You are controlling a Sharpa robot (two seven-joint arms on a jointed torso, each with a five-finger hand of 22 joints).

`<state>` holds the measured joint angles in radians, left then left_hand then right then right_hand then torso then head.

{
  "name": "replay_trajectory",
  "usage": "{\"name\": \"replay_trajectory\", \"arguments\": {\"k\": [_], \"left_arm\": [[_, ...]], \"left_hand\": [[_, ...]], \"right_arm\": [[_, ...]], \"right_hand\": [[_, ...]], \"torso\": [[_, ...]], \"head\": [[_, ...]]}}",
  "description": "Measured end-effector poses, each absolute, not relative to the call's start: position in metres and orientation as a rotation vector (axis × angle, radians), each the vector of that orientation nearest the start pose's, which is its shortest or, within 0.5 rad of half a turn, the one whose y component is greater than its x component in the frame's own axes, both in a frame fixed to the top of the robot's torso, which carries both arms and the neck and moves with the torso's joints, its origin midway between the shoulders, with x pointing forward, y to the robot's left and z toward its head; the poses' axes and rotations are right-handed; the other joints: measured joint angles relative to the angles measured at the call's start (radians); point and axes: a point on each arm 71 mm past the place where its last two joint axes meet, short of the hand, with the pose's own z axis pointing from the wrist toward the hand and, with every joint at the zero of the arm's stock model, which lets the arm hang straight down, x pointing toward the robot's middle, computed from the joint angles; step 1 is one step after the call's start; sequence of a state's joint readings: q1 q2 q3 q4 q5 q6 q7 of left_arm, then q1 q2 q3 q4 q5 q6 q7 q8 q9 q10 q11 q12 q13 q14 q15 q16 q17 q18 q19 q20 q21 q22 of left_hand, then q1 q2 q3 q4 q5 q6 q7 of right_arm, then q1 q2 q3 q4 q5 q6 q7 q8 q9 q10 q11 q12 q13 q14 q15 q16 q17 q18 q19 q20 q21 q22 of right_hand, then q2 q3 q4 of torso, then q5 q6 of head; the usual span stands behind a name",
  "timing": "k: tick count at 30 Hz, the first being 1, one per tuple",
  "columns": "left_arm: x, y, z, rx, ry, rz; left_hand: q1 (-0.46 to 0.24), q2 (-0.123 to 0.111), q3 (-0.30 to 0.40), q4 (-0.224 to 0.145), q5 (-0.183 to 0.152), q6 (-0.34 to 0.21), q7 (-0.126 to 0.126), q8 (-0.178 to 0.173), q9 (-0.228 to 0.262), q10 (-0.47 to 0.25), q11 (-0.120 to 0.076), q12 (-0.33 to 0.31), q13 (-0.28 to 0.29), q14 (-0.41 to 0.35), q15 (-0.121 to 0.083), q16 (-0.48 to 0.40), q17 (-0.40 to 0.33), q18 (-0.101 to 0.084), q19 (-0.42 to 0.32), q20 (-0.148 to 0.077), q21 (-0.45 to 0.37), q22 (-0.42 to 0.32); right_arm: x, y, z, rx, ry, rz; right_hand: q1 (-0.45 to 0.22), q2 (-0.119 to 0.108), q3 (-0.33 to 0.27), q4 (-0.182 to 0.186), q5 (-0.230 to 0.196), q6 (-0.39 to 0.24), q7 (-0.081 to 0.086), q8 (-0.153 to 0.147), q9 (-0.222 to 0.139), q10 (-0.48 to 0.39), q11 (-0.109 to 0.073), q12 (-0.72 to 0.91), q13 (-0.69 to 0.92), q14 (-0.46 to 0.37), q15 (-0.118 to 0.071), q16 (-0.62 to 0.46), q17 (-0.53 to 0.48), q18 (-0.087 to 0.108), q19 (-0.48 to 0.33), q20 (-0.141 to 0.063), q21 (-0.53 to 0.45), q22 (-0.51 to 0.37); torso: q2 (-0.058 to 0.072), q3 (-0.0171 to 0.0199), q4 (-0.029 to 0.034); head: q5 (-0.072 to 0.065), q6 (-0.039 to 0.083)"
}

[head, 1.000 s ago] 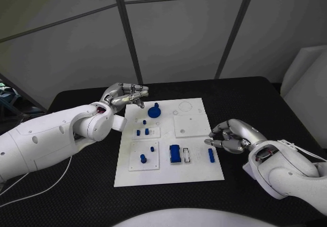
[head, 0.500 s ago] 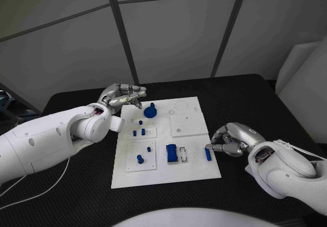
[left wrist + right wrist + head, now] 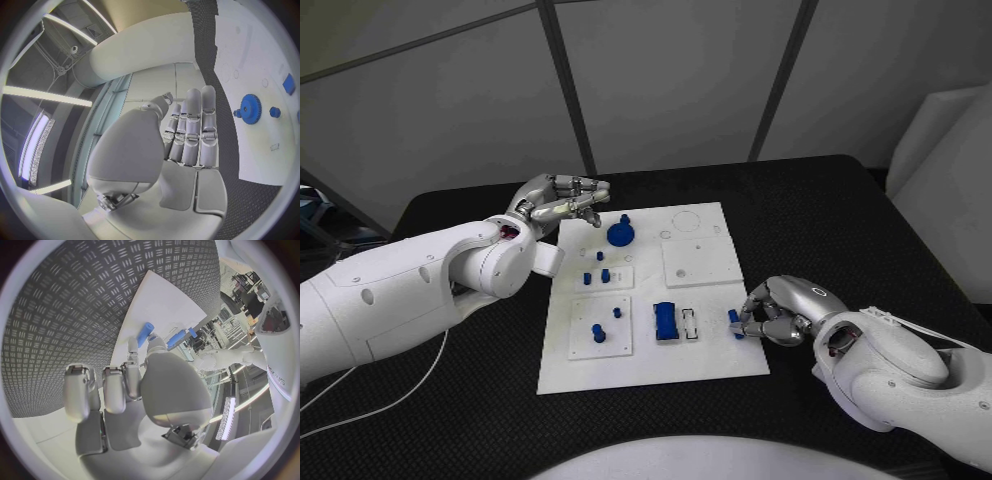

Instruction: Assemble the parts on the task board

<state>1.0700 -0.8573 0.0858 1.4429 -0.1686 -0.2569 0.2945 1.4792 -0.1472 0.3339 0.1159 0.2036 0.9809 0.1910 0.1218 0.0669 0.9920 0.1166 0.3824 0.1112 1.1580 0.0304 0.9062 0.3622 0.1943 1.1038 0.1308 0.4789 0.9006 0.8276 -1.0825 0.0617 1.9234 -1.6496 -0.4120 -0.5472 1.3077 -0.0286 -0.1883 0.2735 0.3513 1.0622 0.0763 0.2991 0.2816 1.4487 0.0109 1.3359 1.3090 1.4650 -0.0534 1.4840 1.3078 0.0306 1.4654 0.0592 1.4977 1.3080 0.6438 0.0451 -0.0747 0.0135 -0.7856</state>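
Right robot hand (image 3: 783,312) pinching blue peg (image 3: 736,322) on task board (image 3: 718,362), left robot hand (image 3: 563,201) empty, fingers loosely apart

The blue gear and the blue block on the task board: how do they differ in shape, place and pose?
The blue gear is round and toothed with a stub at its far edge; the blue block is rectangular. The gear sits at the far end of the task board, near the left hand; the block sits at the near end, left of the right hand. Both are blue, and neither hand touches them.
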Motion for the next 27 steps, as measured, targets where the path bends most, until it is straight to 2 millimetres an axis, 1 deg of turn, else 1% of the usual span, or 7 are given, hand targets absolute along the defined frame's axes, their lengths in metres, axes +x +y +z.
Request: {"name": "replay_trajectory", "arguments": {"k": [7,10,12,15,18,23,27], "left_arm": [[0.495,0.239,-0.206,-1.094,1.492,-1.443],[0.494,0.239,-0.206,-1.094,1.492,-1.443],[0.494,0.239,-0.206,-1.094,1.493,-1.443],[0.494,0.239,-0.206,-1.094,1.493,-1.444],[0.494,0.239,-0.206,-1.094,1.493,-1.443],[0.494,0.24,-0.207,-1.094,1.493,-1.442],[0.494,0.24,-0.207,-1.094,1.493,-1.442]], "left_hand": [[0.0,0.0,0.0,0.0,0.0,0.0,0.0,0.0,0.0,0.0,0.0,0.0,0.0,0.0,0.0,0.0,0.0,0.0,0.0,0.0,0.0,0.0],[0.0,0.0,0.0,0.0,0.0,0.0,0.0,0.0,0.0,0.0,0.0,0.0,0.001,0.0,0.0,0.0,0.0,0.0,0.0,0.0,0.0,0.0],[0.0,0.0,0.0,0.0,0.0,0.0,0.0,0.0,0.0,0.0,0.0,0.0,0.001,0.0,0.0,0.0,0.0,0.0,0.0,0.0,0.0,0.0],[0.0,0.0,0.0,0.0,0.0,0.0,0.0,0.0,0.0,0.0,0.0,0.0,0.001,0.0,0.0,0.0,0.0,0.0,0.0,0.0,0.0,0.0],[0.0,0.0,0.0,0.0,0.0,0.0,0.0,0.0,0.0,0.0,0.0,0.0,0.001,0.0,0.0,0.0,0.0,0.0,0.0,0.0,0.0,0.0],[0.0,0.0,0.0,0.0,0.0,0.0,0.0,0.0,0.0,0.0,0.0,0.0,0.001,0.0,0.0,0.0,0.0,0.0,0.0,0.0,0.0,0.0],[0.0,0.0,0.0,0.0,0.0,0.0,0.0,0.0,0.0,0.0,0.0,0.0,0.001,0.0,0.0,0.0,0.0,0.0,0.0,0.0,0.0,0.0]], "right_arm": [[0.355,-0.218,-0.257,0.075,1.854,0.415],[0.356,-0.215,-0.257,0.065,1.851,0.415],[0.357,-0.21,-0.257,0.052,1.849,0.416],[0.358,-0.204,-0.257,0.029,1.846,0.416],[0.359,-0.198,-0.257,-0.004,1.842,0.412],[0.359,-0.193,-0.255,-0.057,1.833,0.39],[0.357,-0.189,-0.254,-0.079,1.828,0.383]], "right_hand": [[0.008,-0.005,0.0,0.0,0.0,0.008,-0.001,0.004,0.004,0.0,-0.008,-0.004,0.0,0.002,-0.002,0.0,0.0,0.0,0.0,0.0,0.0,0.0],[0.04,-0.003,-0.001,-0.009,0.005,0.009,-0.002,0.0,0.005,0.0,-0.008,-0.004,0.001,0.001,-0.007,0.0,0.0,0.0,0.0,0.0,0.0,0.0],[0.072,-0.002,0.008,-0.028,0.003,0.013,-0.005,-0.006,0.005,-0.002,-0.01,-0.003,0.004,0.0,-0.008,0.0,0.0,0.0,0.001,-0.001,0.0,0.0],[0.112,-0.005,0.031,-0.051,-0.055,0.013,-0.005,-0.011,0.005,-0.004,-0.011,-0.005,0.007,0.0,-0.007,0.0,0.0,0.0,0.0,-0.007,0.0,0.0],[0.129,-0.003,0.041,-0.062,-0.076,0.013,-0.005,-0.017,0.006,-0.004,-0.011,-0.009,0.008,0.0,-0.007,0.0,0.0,0.0,0.0,-0.007,0.0,0.0],[0.152,-0.007,0.062,-0.08,-0.061,0.016,-0.009,-0.021,0.01,-0.004,-0.011,-0.012,0.017,0.0,-0.008,0.0,0.0,0.0,0.0,-0.007,0.0,0.0],[0.166,-0.021,0.133,-0.11,-0.05,0.026,-0.012,-0.029,0.004,-0.007,-0.019,-0.012,0.017,0.0,-0.018,0.0,0.0,0.0,0.0,-0.015,0.0,0.0]], "torso": [[0.0,-0.0006,-0.0003],[0.0,-0.0006,-0.0003],[0.0,-0.0007,0.0],[0.0,-0.0011,0.0011],[0.0,-0.0016,0.0017],[0.001,-0.002,0.0022],[0.001,-0.0023,0.0019]], "head": [[0.0,-0.001],[0.0,-0.001],[0.0,-0.001],[-0.001,-0.002],[-0.002,-0.003],[-0.002,-0.004],[-0.001,-0.004]]}}
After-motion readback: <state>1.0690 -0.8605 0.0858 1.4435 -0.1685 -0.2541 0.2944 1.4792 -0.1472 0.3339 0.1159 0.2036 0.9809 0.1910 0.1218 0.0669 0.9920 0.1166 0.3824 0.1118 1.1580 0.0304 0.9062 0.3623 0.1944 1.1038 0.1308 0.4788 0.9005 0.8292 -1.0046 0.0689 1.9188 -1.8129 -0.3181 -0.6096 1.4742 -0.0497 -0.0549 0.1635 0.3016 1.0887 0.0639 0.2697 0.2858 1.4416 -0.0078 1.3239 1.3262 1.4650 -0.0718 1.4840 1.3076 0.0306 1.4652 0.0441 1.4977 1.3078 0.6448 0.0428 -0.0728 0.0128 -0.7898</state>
